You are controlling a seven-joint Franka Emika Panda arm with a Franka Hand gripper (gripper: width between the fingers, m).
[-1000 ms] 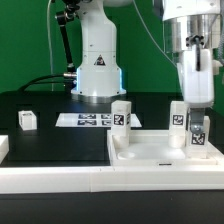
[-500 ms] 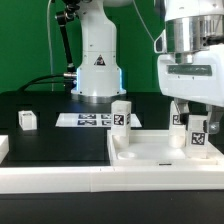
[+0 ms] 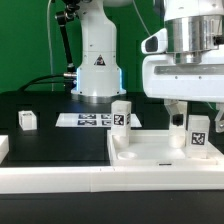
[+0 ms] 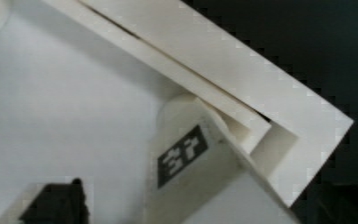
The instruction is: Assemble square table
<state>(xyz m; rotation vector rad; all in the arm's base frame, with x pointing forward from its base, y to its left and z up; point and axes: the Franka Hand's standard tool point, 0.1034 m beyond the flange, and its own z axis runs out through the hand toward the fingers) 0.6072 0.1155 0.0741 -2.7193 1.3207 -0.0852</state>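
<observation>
The white square tabletop point(image 3: 150, 152) lies at the front right, raised rim up. Three white tagged legs stand on it: one at its far left corner point(image 3: 121, 114), one at the far right point(image 3: 177, 116), partly hidden behind my hand, and one at the near right point(image 3: 200, 132). A fourth leg point(image 3: 27, 120) lies alone on the table at the exterior view's left. My gripper point(image 3: 196, 108) is around the top of the near right leg, open and empty. In the wrist view the leg point(image 4: 190, 150) stands in the slab's corner point(image 4: 247, 70), between my fingers point(image 4: 197, 212).
The marker board point(image 3: 88, 120) lies flat behind the tabletop. The robot base point(image 3: 98, 60) stands at the back. A long white border rail point(image 3: 60, 178) runs along the front edge, with a white block point(image 3: 3, 147) at the far left.
My gripper has turned and opened wider around the top of the near right leg. The leg stays standing on the tabletop.
</observation>
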